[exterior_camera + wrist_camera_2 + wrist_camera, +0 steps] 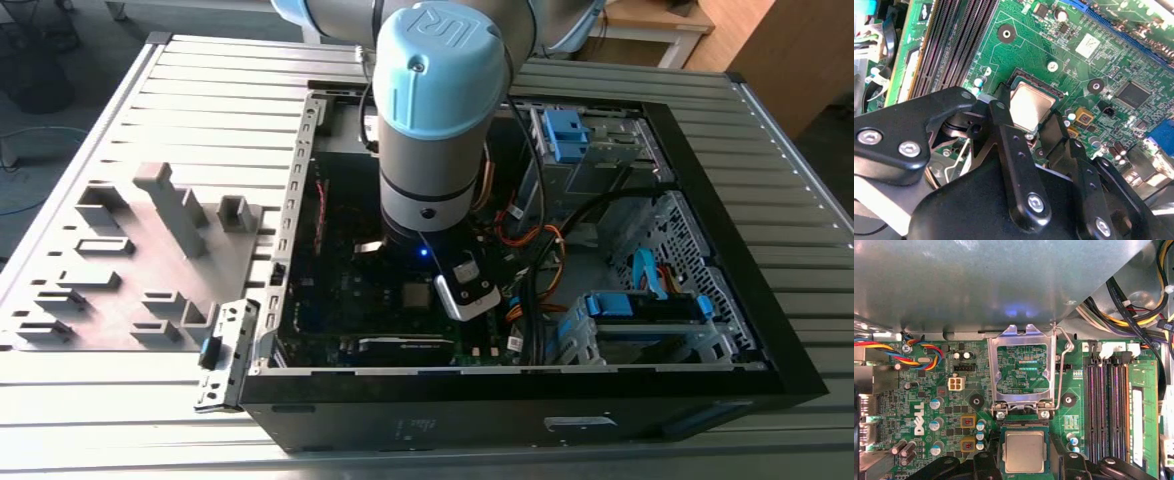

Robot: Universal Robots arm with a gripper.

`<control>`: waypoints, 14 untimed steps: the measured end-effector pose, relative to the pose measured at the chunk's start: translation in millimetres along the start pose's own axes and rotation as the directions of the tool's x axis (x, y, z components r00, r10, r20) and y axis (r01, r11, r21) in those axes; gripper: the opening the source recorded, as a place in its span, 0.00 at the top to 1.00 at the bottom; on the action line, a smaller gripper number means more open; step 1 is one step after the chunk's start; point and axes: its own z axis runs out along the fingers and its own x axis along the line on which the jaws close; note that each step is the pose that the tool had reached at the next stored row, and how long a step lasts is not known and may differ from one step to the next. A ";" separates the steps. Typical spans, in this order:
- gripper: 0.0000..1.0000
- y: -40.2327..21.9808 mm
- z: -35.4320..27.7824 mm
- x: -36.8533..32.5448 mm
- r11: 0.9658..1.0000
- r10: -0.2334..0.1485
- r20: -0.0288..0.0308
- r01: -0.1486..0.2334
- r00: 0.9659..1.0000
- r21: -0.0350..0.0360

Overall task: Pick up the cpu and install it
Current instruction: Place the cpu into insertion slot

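The cpu (pixel 1024 450) lies in its socket, between the gripping fingers of your pincer (pixel 1026 462).
On the desk (pixel 200 90) the open computer case (pixel 534 425) has your arm (pixel 434 120) reaching down inside. On the green motherboard (pixel 924 390), the socket's metal clamp frame (pixel 1021 370) stands flipped open just beside the cpu. The black fingers (pixel 1004 130) sit either side of it, closed against the chip's edges.

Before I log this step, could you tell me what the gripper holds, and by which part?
The gripper holds the cpu by its edges, at the socket.
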 end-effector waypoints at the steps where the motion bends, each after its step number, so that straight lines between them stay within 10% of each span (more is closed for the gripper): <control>1: 0.53 0.0 0.1 0.0 1.000 0.000 0.000 0.000 1.000 0.000; 14: 0.46 0.1 0.6 -0.1 1.000 0.000 0.000 0.000 1.000 -0.001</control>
